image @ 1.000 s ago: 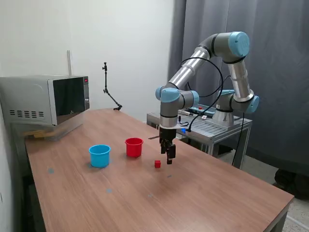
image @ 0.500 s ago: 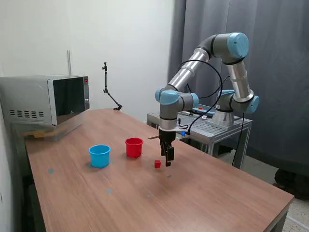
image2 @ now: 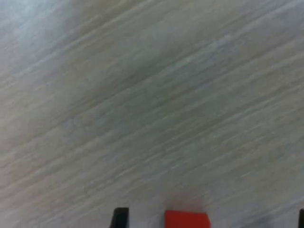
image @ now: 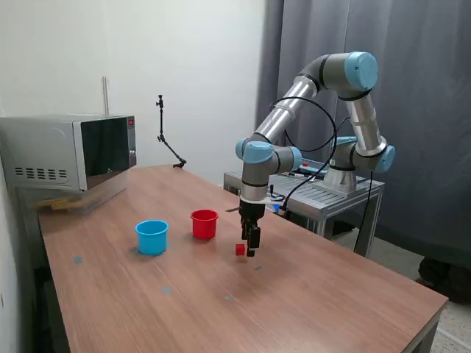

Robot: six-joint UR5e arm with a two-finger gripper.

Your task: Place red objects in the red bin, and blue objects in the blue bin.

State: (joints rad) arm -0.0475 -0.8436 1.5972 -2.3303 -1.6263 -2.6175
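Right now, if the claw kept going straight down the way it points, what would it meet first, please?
Probably the tabletop beside the red cube: the claw is already low, with its fingertips down beside the cube, though whether the cube sits squarely between the fingers is unclear.

- red cubes: 1 visible, red cube [image: 240, 249] on the table [image: 309, 294]; the wrist view shows the same one [image2: 186, 219]
- blue cubes: 0 visible in either view
- cups: 2, one red cup [image: 204, 223], one light blue cup [image: 151, 237]
- arms: 1, with one gripper [image: 251, 252]
- microwaves: 1, microwave [image: 68, 151] at the exterior view's left
- tables: 1 wooden, plus 1 metal stand [image: 324, 193] under the arm base
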